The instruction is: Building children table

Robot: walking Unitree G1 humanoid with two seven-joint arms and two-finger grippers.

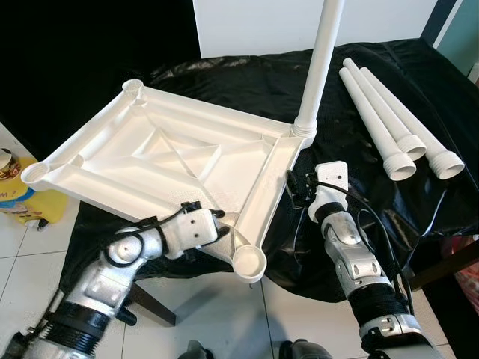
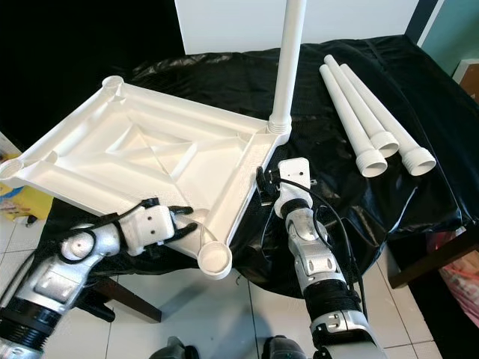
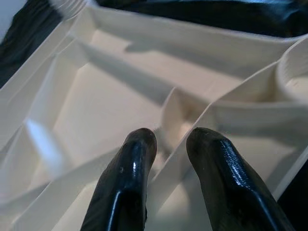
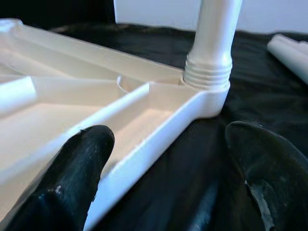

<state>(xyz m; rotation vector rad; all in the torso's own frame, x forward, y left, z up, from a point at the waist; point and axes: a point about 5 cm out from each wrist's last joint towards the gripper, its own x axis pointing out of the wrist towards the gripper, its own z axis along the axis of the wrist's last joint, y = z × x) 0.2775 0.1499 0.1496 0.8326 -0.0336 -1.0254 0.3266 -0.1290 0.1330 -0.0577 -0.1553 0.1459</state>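
Observation:
The white plastic table top point(image 1: 150, 149) lies upside down and tilted on a black-draped table, its near-left part hanging over the edge. One white leg point(image 1: 320, 67) stands upright, screwed into the far right corner socket point(image 4: 208, 77). My left gripper point(image 1: 223, 226) is at the near rim beside the empty corner socket point(image 1: 249, 262); in the left wrist view its fingers point(image 3: 137, 159) are open above a thin rib of the table top. My right gripper point(image 4: 168, 159) is open and straddles the right rim just below the upright leg.
Three loose white legs point(image 1: 382, 120) lie side by side on the black cloth point(image 1: 247, 82) at the back right. A white board point(image 1: 262, 22) stands behind. A yellow item point(image 1: 19, 198) sits on the tiled floor at left, and a dark wooden table leg point(image 1: 153, 303) is below.

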